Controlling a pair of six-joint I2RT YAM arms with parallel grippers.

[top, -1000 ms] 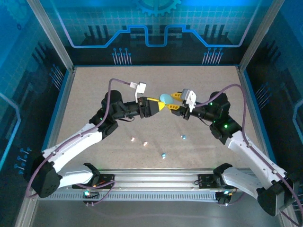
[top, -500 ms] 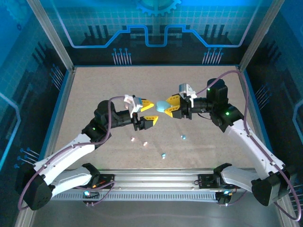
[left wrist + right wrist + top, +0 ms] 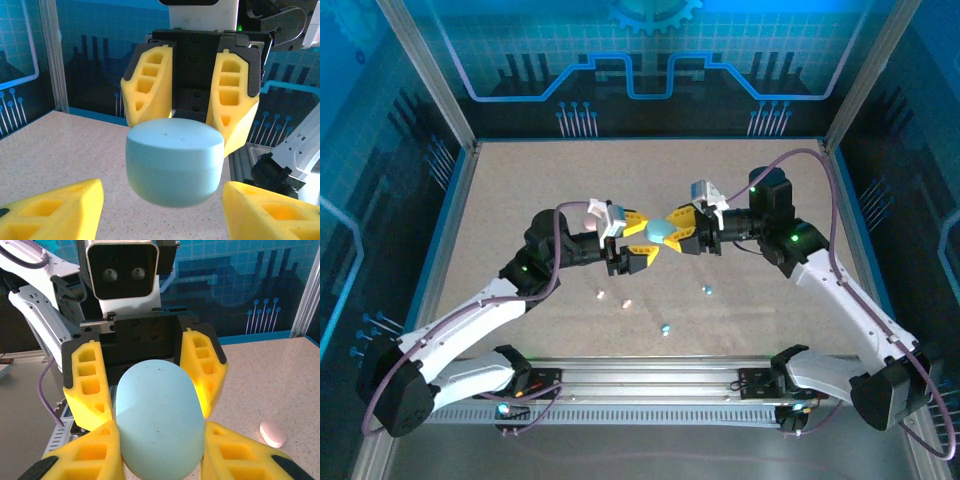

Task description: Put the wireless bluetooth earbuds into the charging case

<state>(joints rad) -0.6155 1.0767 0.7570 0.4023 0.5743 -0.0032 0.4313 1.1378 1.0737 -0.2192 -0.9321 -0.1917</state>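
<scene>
earbuds (image 3: 601,294) loose on table (image 3: 500,190), nr front, well below both grippers | L gripper (image 3: 648,240) abt half open, fingers flank charging case (image 3: 663,231), no contact | R gripper (image 3: 678,229) clamped on case, mid-air | risk, we reckon: L closes off-centre or R lets go early, so smooth case slips and drops

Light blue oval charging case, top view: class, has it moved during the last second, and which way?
Yes. The light blue oval charging case, held by the right gripper, has shifted towards the silver metal rail at the near edge.
</scene>
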